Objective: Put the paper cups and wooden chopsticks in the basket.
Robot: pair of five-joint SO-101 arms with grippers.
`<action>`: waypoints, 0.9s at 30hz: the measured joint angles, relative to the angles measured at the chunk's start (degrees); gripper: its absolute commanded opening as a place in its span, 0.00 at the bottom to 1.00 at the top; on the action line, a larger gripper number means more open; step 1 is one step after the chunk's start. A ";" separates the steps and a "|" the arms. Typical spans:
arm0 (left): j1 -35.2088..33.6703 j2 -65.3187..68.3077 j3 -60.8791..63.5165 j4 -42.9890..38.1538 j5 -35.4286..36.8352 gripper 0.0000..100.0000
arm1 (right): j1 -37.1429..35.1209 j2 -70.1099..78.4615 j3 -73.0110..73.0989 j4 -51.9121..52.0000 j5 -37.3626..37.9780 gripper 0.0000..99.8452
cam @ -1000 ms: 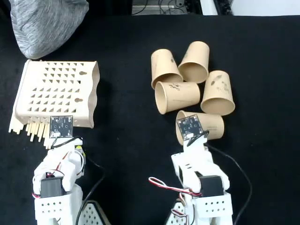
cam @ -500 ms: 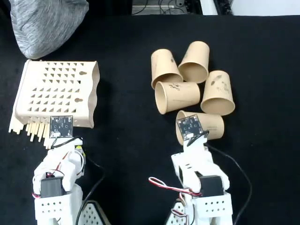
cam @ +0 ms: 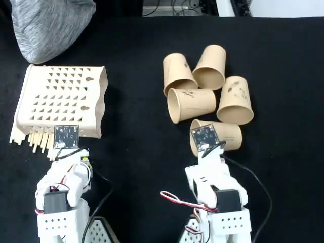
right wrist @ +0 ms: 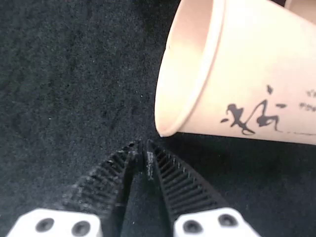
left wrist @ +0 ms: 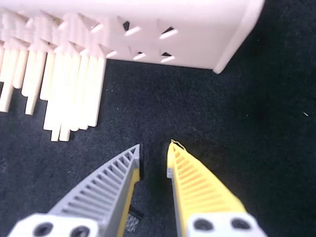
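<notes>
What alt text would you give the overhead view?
Five paper cups lie on their sides in a cluster on a black table, right of a cream basket with wooden chopsticks poking out at its near edge. Two arms sit at the near edge, the left arm by the chopsticks, the right arm by the nearest cup.

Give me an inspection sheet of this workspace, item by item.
Surface: black table.
Job's things: five paper cups on their sides, clustered on the right; basket lying perforated panel up, wooden chopsticks poking from its near edge.
Clutter: grey cloth bundle, far left corner.
Grippers: left gripper slightly open, empty, near the chopsticks; right gripper shut, empty, by the nearest cup.
Cables: red-white wire, black cables by the arms.
Surroundings: loose cords beyond the far edge.
</notes>
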 measured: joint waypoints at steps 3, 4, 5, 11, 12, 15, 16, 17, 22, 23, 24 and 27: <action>0.00 0.00 0.00 0.00 0.00 0.11 | 0.00 0.00 0.00 0.00 0.00 0.01; 0.00 0.00 0.00 0.00 0.00 0.11 | 0.00 0.00 0.00 0.00 0.00 0.01; 0.00 0.00 0.00 0.00 0.00 0.11 | 0.00 0.00 0.00 0.00 0.00 0.01; 0.00 0.00 0.00 0.00 0.00 0.11 | 0.00 0.00 0.00 0.00 0.00 0.01; 0.00 0.00 0.00 0.00 0.00 0.11 | 0.00 0.00 0.00 0.00 0.00 0.01; 0.00 0.00 0.00 0.00 0.00 0.11 | 0.00 0.00 0.00 0.00 0.00 0.01; 0.00 0.00 0.00 0.00 0.00 0.11 | 0.00 0.00 0.00 0.00 0.00 0.01; 0.00 0.00 0.00 0.00 0.00 0.11 | 0.00 0.00 0.00 0.00 0.00 0.01; 0.00 -0.44 -6.59 1.14 0.00 0.11 | 0.00 0.00 0.00 0.00 0.00 0.01; 0.00 -0.44 -9.23 1.14 0.00 0.11 | 0.00 0.00 0.00 0.00 0.00 0.01; 0.00 -0.44 -11.96 1.14 0.00 0.12 | 0.00 0.00 0.00 0.00 0.00 0.01; 0.62 -0.53 -20.66 -0.26 0.00 0.19 | 0.00 0.00 0.00 0.00 0.00 0.01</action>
